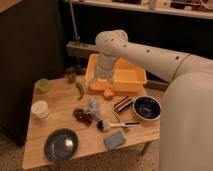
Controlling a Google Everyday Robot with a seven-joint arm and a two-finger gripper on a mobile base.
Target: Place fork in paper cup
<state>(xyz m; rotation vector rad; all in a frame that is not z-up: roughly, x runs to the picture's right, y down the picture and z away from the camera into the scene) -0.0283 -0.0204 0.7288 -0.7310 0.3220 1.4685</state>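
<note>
Fork (117, 117) lying flat on a wooden table (60, 102), well apart from the paper cup (40, 109), while the robot's gripper (102, 81) hangs over a yellow bin (127, 76).

The fork is a slim, pale off-white sliver. It lies at an angle between a striped block (122, 103) and a white-handled brush (116, 125) with a dark head, just left of a dark bowl (146, 108). The paper cup is plain off-white and stands upright near the table's left edge, mouth up. The thick white arm (150, 56) reaches in from the right, bends at a rounded joint and drops its wrist straight down. The gripper points downward over the bin's front left corner, near a small orange object (108, 93). Its fingers are spread apart and hold nothing.
</note>
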